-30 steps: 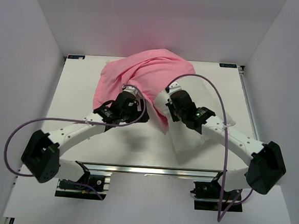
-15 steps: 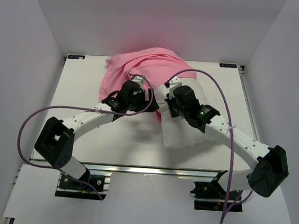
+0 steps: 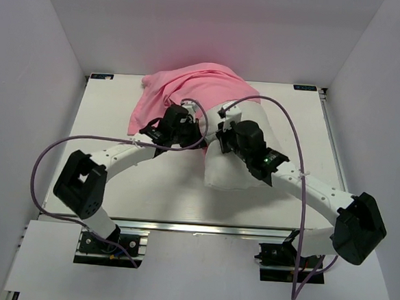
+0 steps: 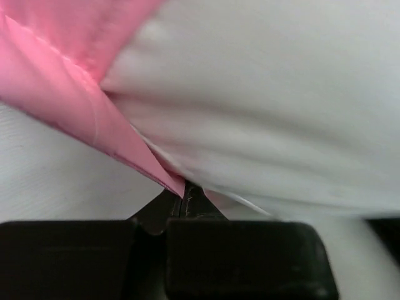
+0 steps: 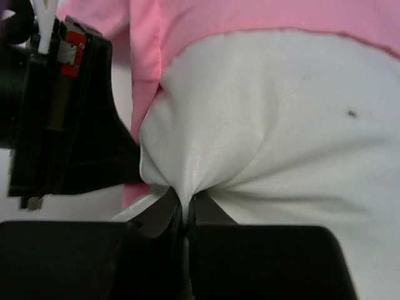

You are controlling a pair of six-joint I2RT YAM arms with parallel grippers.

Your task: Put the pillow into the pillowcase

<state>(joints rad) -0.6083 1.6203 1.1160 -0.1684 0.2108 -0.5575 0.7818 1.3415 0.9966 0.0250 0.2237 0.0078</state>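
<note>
The pink pillowcase [image 3: 190, 87] lies bunched at the back centre, its mouth draped over the far end of the white pillow [image 3: 219, 173]. My left gripper [image 3: 198, 131] sits at the pillowcase's near edge beside the pillow. In the left wrist view its jaws [image 4: 183, 199] are shut, with a pink fold of pillowcase [image 4: 62, 94] pinched at the tips and the pillow [image 4: 269, 94] bulging above. My right gripper [image 3: 220, 132] is shut on a gathered pinch of the pillow [image 5: 269, 125], jaws [image 5: 187, 209] closed tight. The pillowcase hem [image 5: 250, 15] runs across the top of that view.
The two grippers are close together at the pillowcase mouth; the left gripper [image 5: 132, 170] fills the left of the right wrist view. Purple cables [image 3: 291, 129] loop over the white table [image 3: 106, 123]. White walls close in the back and sides.
The left gripper has moved right to the pillowcase edge and shut on it. The right gripper has carried the pillow left and farther under the pink fabric.
</note>
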